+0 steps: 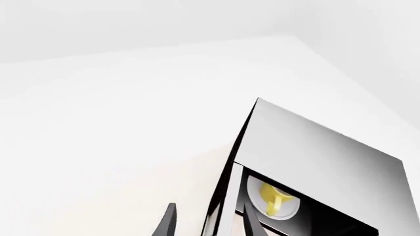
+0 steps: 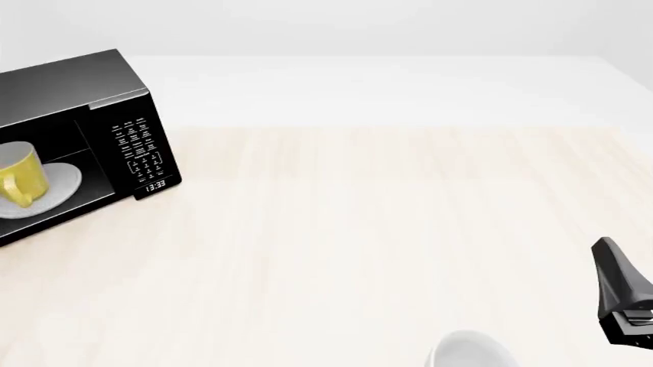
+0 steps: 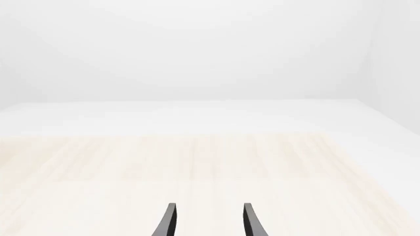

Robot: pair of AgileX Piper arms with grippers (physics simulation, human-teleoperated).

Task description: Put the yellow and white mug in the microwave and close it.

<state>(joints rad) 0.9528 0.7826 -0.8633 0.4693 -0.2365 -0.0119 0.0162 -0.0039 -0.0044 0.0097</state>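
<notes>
1. The microwave (image 2: 76,141) is seen at the left edge of the front view, on the pale wood-grain table (image 2: 388,252), with its cavity open to the camera.
2. The yellow and white mug (image 2: 21,176) is found inside the microwave cavity, standing on the white round plate (image 2: 63,182), with its loop handle turned toward the camera.
3. A button panel (image 2: 140,145) with white print is shown on the right part of the microwave's front, and a clock display (image 2: 155,186) is set below it.
4. The microwave door cannot be made out in the front view; its position is not told there.
5. In the left wrist view the microwave is seen tilted at the lower right of the frame, and the mug and plate are visible within the cavity.
6. The left end effector (image 1: 206,221) is shown at the lower edge of the left wrist view with its two dark fingers apart; nothing is held between them, and one finger overlaps the microwave's front edge in the picture.
7. The right end effector (image 3: 208,221) is shown at the lower edge of the right wrist view with its fingers apart and empty, above bare table.
8. In the front view the right end effector appears at the lower right edge, well apart from the microwave.
9. A white-grey rounded vessel (image 2: 469,350) is partly seen at the bottom edge of the front view, left of the right end effector.
</notes>
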